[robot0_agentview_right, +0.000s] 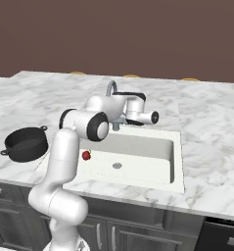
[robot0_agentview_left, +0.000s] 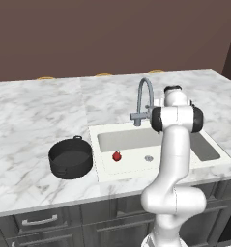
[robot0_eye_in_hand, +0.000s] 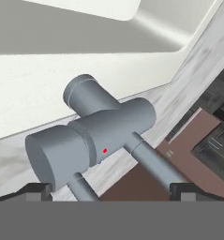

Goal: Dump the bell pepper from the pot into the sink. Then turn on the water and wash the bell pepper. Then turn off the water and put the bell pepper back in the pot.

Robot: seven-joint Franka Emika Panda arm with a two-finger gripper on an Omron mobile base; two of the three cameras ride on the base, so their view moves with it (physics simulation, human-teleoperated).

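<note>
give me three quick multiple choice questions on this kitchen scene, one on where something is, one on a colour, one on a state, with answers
1. Where is the tiny round red bell pepper?
A. in the squat black pot
B. on the floor of the white rectangular sink
C. on the marble counter

2. What colour is the curved metal faucet?
A. grey
B. gold
C. red

3. What is the state of the squat round black pot?
A. lying on its side in the sink
B. held by the gripper
C. upright on the counter, nothing visible inside

Answers:
1. B: the pepper lies in the sink near the round drain.
2. A: spout and body are plain grey in the base views and the hand view.
3. C: it stands beside the sink, its dark grey inside bare.
</note>
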